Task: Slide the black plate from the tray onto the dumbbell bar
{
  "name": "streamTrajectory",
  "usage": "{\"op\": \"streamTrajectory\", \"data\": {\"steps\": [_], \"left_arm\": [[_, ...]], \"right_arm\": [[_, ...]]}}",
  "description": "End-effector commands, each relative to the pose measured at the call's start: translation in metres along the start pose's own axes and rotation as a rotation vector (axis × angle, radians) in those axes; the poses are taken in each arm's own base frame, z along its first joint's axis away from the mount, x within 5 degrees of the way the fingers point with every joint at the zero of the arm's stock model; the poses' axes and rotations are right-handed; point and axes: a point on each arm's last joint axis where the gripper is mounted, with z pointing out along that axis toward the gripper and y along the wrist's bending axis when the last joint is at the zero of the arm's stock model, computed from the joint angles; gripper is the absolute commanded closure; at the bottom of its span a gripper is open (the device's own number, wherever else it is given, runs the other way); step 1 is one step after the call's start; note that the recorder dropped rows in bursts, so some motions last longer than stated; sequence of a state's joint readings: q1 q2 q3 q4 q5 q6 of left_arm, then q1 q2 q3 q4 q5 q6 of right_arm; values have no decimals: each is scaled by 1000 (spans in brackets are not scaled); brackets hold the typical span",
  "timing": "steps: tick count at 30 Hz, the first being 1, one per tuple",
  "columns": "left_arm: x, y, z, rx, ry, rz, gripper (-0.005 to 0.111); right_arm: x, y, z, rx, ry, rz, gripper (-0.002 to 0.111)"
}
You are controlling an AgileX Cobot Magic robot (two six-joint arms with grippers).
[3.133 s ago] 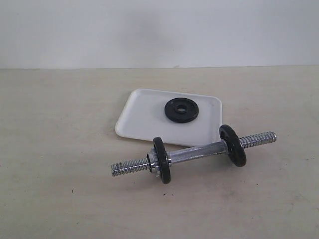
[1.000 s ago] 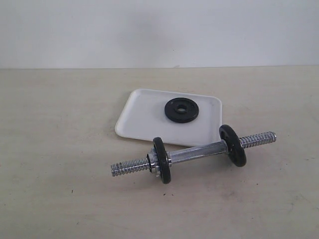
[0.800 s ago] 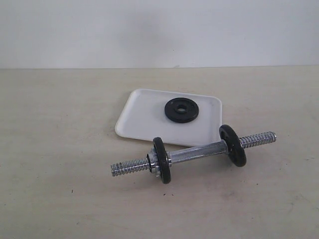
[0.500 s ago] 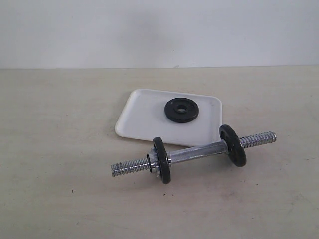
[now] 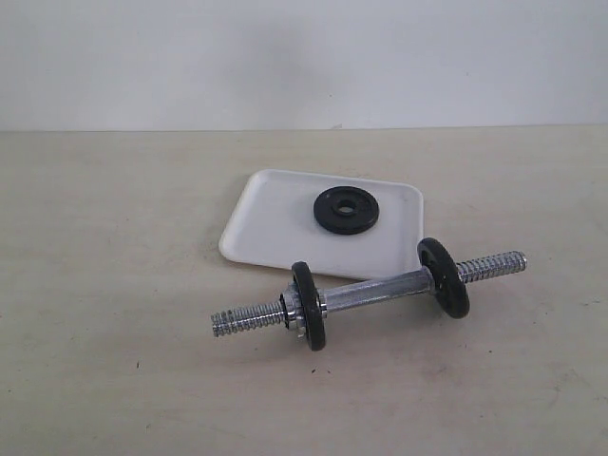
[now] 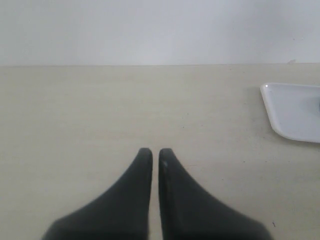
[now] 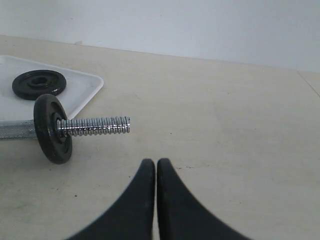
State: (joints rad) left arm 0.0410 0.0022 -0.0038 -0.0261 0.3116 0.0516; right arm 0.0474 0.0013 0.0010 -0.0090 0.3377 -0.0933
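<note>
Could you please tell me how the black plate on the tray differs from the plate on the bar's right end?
The black plate lies flat on the tray, its centre hole empty; the right-end plate stands on edge, threaded on the dumbbell bar. Both are small round black discs.

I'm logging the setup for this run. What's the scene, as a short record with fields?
black plate: flat on the tray, untouched
dumbbell bar: lying on the table, camera side of the tray
discs on bar: near disc and far disc, upright, threaded ends bare
left gripper: shut, holding nothing
right gripper: shut, holding nothing, short of the bar
</note>
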Motion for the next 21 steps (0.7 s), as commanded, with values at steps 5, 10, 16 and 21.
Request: {"op": "streamTrajectory", "data": {"steps": [5,10,16,21], "left_arm": [[1,0,0,6,-4,-3,102],[1,0,0,6,-4,-3,102],[1,0,0,6,-4,-3,102],[1,0,0,6,-4,-3,102]], "right_arm": [[-1,-1,0,8,-10,6,109],[-1,-1,0,8,-10,6,109],[-2,-1,0,11,-15,-19,109],[-3,-1,0,11,-27,-21,109]]}}
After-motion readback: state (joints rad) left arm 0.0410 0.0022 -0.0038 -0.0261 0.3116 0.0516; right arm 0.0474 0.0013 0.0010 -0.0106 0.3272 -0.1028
